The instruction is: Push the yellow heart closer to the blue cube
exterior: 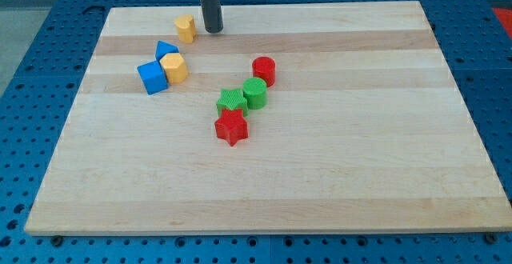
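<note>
The yellow heart (186, 29) lies near the board's top edge, left of centre. The blue cube (152, 78) lies below it and to the left. Between them sit a blue triangular block (166, 50) and a yellow hexagonal block (174, 67), which touches the cube's right side. My tip (214, 30) rests on the board just to the right of the yellow heart, a small gap apart from it.
A red cylinder (264, 70), a green cylinder (255, 92), a green star (232, 102) and a red star (232, 127) form a diagonal line near the board's middle. The wooden board (320, 176) lies on a blue perforated table.
</note>
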